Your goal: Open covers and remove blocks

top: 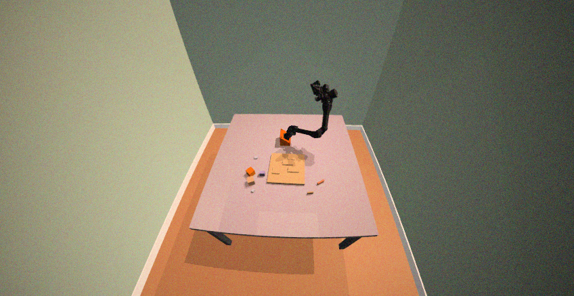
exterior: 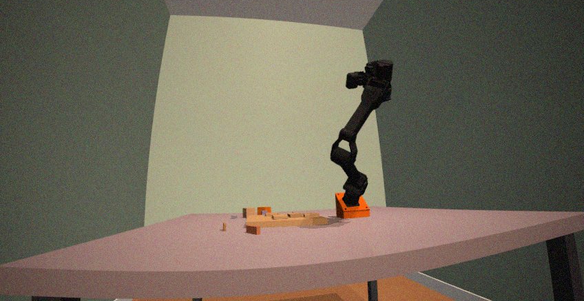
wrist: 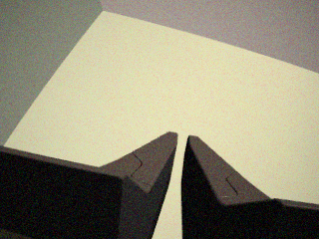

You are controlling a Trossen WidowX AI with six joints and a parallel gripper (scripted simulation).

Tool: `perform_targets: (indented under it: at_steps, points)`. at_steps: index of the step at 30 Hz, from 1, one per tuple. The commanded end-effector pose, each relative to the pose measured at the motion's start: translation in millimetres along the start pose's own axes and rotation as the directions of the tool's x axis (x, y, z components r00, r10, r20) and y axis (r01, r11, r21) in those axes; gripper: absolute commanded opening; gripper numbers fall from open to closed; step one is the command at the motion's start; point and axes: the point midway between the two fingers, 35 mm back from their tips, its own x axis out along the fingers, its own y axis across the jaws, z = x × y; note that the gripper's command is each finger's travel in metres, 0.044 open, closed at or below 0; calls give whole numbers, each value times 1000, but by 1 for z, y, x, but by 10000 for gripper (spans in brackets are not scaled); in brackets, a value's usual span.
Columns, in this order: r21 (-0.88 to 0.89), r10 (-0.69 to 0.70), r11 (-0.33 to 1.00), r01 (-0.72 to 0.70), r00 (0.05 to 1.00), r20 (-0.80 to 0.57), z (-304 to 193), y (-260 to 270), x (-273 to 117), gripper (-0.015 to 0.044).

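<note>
The tan puzzle board (top: 275, 179) (exterior: 262, 223) lies flat on the table, with several thin tan covers on its top. Whether the covers are open and whether the wells hold blocks is too small to tell. Left of the board in the top view lie an orange cube (top: 250, 171), a tan block (top: 250, 180) (exterior: 248, 213) and a small purple block (top: 261, 173). An orange-red bar (top: 320, 181) (exterior: 253, 229) and a small tan bar (top: 309, 192) (exterior: 224, 226) lie off its right side. My gripper (wrist: 181, 143) is almost shut, with nothing between its fingertips, high above the table and away from the board.
Two small whitish pieces lie on the table left of the board, one farther back (top: 255, 157) and one nearer the front (top: 252, 191). The orange arm base (top: 285, 141) (exterior: 355, 213) stands just behind the board. The wrist view shows only walls and ceiling past the fingers.
</note>
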Motion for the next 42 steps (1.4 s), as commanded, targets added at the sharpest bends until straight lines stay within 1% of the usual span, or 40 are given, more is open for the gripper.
perform_targets:
  at_steps: [1, 22, 42]
  points:
    - [26, 21, 999, -21, 1000, -15, -9, -10, 9, 0]
    - [109, 170, 981, -160, 981, -91, -50, -19, 54, 0]
    - [256, 348, 921, -294, 917, -196, -102, 0, 104, 0]
